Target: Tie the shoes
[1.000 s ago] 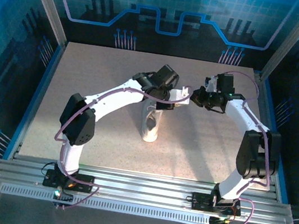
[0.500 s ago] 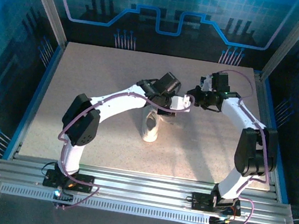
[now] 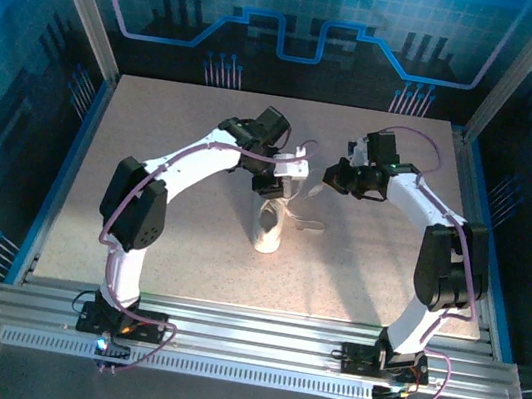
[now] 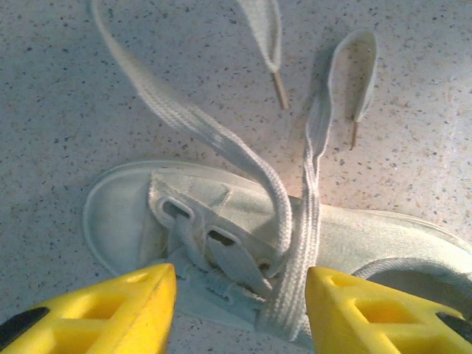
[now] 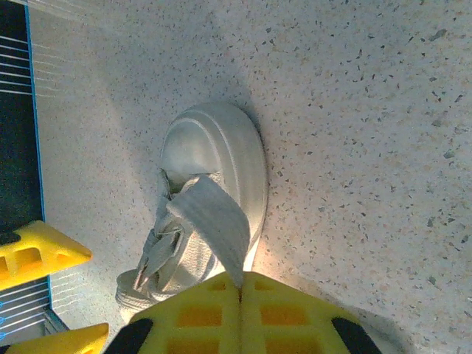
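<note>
The white shoe (image 3: pixel 267 222) lies on the table between the arms, toe away from me; in the left wrist view the shoe (image 4: pixel 221 221) has its laces crossed over the tongue. My left gripper (image 3: pixel 292 169) hovers just above it, open, and the yellow fingers (image 4: pixel 110 310) straddle the eyelets with nothing held. One loose lace (image 4: pixel 158 96) trails away over the table, and another lace (image 4: pixel 318 125) doubles back beside it. My right gripper (image 3: pixel 336 178) is shut on a flat white lace (image 5: pixel 214 217) that hangs slack from its closed fingers (image 5: pixel 192 317).
A slack loop of lace (image 3: pixel 309 225) lies on the speckled table (image 3: pixel 168 245) right of the shoe. Metal rails (image 3: pixel 244 338) run along the near edge, and blue enclosure walls stand on the other sides. My left gripper's yellow fingers (image 5: pixel 37 254) appear at the right wrist view's left edge.
My left gripper has opened, let go of a lace, and pulled back to the left over the shoe. The right gripper has shifted slightly left, still shut on its lace.
</note>
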